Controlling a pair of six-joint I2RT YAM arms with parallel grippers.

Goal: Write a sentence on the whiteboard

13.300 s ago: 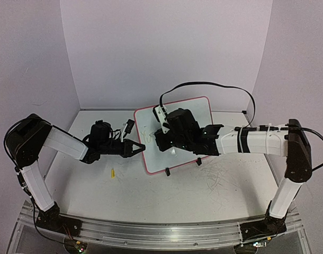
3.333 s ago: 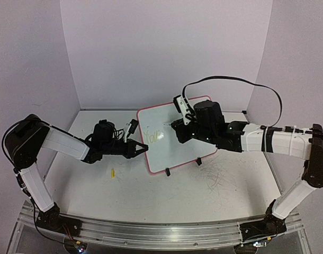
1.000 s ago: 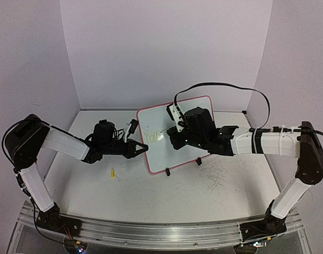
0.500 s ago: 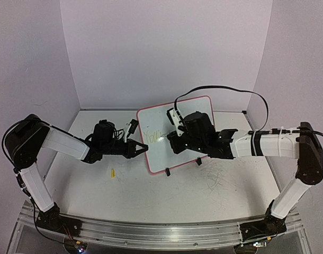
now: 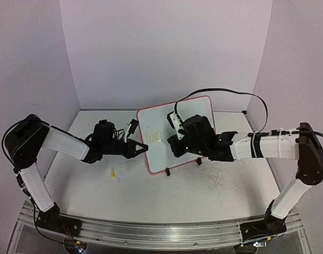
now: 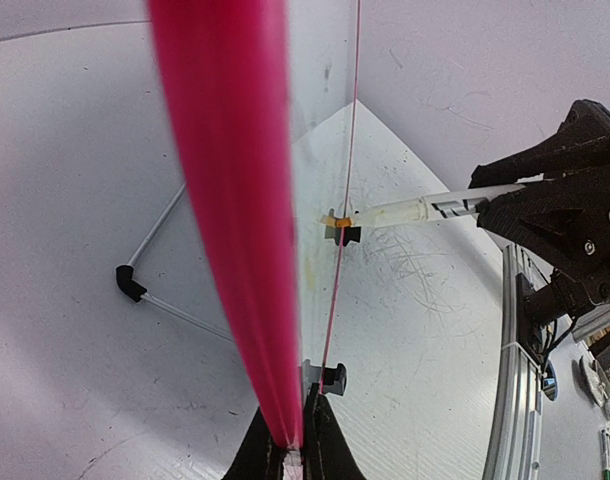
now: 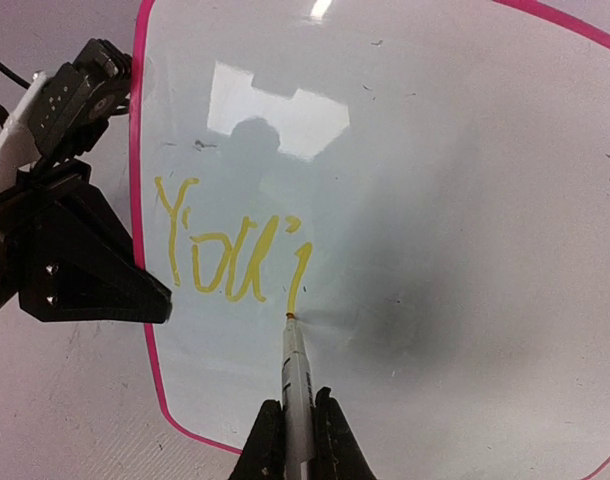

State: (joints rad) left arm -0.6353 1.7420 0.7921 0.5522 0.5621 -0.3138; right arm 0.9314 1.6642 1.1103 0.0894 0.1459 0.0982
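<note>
A small shiny white whiteboard (image 5: 175, 132) with round corners and a thin pink-red rim stands near the back of the white tabletop (image 5: 151, 201), in the middle, between the two arms. It leans back a little on its thin grey wire stand (image 6: 135, 285). The black left pincer (image 5: 142, 148) comes in from the left side and its two fingers are pinching the board's left edge, right on the pink rim. The black right pincer (image 7: 298, 430) is in front of the board, and its fingers are pressed together on a thin white marker pen (image 7: 295, 385) with a yellow tip. The marker sticks out past the fingers, and its tip touches the board. The pale yellow writing (image 7: 225, 255) sits on the left part of the board, about halfway up. It reads "You" with a little tick after it, and then one short slanted line. The marker tip is at the bottom end of that line. The rest of the board has no yellow writing, only some tiny dark specks. A small yellow bit (image 5: 113, 172) lies on the tabletop just in front of the left arm. Thin grey scribble marks (image 5: 217, 177) show on the tabletop near the right arm. A black cable (image 5: 225, 94) loops up over the right arm.
</note>
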